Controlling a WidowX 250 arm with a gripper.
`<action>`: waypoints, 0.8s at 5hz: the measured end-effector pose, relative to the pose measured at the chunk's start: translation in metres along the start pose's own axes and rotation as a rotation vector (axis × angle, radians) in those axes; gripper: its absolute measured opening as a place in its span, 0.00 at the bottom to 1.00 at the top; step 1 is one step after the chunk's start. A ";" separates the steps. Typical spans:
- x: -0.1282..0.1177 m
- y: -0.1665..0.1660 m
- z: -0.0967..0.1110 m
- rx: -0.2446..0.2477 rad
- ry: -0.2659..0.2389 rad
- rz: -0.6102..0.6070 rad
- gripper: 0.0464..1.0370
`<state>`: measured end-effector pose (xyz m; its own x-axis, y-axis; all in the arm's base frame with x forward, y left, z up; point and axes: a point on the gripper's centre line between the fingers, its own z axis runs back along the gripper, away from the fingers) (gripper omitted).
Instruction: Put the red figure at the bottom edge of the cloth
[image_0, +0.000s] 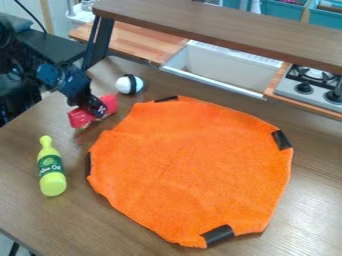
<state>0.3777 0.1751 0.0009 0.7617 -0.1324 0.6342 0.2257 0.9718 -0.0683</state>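
Red figure (79, 118) shows in the upper left of the frame, partly covered by the black gripper (95, 109); whether that is spread or pinching the figure, I cannot tell. Below them, a yellow-green bottle (53, 184) wears a dark green label with pale lettering, beside the orange cloth (190, 165).

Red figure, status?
Pincer at red figure, grip unclear. Figure off cloth, near its upper-left edge. Yellow bottle, black-and-white ball off cloth; path looks clear.
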 end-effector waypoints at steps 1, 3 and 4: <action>0.009 -0.015 0.011 0.047 0.009 -0.050 0.26; 0.020 -0.092 0.000 -0.057 0.004 -0.220 0.26; 0.025 -0.125 0.000 -0.150 -0.021 -0.283 0.26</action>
<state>0.3681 0.0507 0.0254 0.6438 -0.3880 0.6596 0.5150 0.8572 0.0015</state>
